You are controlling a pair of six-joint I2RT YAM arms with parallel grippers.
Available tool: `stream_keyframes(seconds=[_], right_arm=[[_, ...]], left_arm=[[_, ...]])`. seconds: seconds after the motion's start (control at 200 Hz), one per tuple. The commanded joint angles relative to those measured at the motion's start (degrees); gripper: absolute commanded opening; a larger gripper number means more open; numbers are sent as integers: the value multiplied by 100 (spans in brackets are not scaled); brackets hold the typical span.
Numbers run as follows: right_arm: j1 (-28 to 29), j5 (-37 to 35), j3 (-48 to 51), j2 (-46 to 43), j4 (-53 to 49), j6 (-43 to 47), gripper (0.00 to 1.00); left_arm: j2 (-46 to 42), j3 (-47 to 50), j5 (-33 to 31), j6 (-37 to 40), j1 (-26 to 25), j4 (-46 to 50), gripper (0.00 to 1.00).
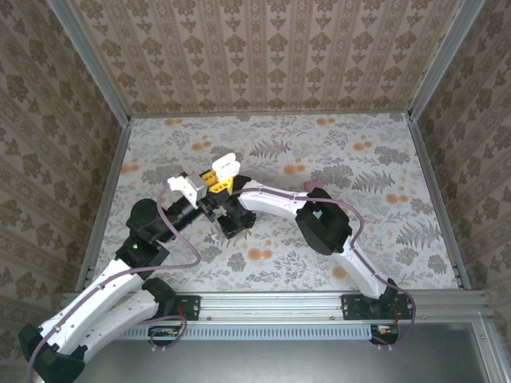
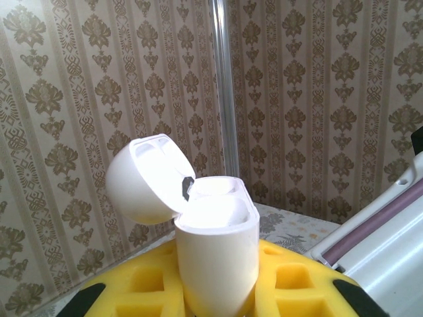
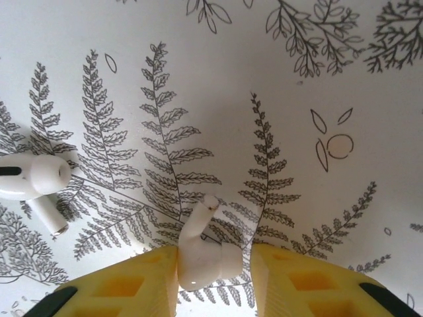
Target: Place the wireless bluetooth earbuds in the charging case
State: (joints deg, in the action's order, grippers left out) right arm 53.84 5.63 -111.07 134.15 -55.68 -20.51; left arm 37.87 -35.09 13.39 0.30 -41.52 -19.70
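Observation:
My left gripper [image 2: 215, 290] is shut on the white charging case [image 2: 218, 251] and holds it upright above the table with its lid [image 2: 142, 178] flipped open. From above, the case [image 1: 226, 165] shows at the left gripper [image 1: 218, 181]. My right gripper [image 3: 215, 271] points down at the table with one white earbud [image 3: 201, 254] between its yellow fingers [image 3: 132, 284]. The left finger touches the bud; a small gap is left at the right finger. The bud's stem points away from me. A second white earbud [image 3: 30, 178] lies on the table to the left.
The fern-patterned tablecloth [image 1: 359, 159] covers the table, with patterned walls on three sides and a metal rail [image 1: 319, 303] at the near edge. The right arm [image 2: 377, 231] passes close beside the left gripper. Both grippers work side by side at the table's middle left [image 1: 234, 227].

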Motion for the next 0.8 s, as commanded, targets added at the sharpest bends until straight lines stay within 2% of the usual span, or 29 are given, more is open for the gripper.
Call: stream_keyframes(seconds=[0.0, 0.145, 0.24, 0.415, 0.555, 0.795], right_arm=[[-49, -402, 389, -289, -259, 274, 32], [-190, -371, 685, -516, 16, 276, 31], [-241, -247, 618, -470, 58, 233, 35], [-235, -140, 427, -243, -70, 238, 33], [-276, -271, 650, -443, -133, 343, 32], [-427, -425, 2191, -1620, 17, 986, 33]], left_arm=[[-87, -109, -82, 76, 7, -173, 21], [-2, -133, -43, 50, 3, -224, 21], [27, -164, -16, 54, 1, -207, 21], [54, -172, -13, 55, 3, -209, 21], [67, -179, -47, 76, 0, -207, 21], [196, -247, 34, 105, 4, -254, 21]])
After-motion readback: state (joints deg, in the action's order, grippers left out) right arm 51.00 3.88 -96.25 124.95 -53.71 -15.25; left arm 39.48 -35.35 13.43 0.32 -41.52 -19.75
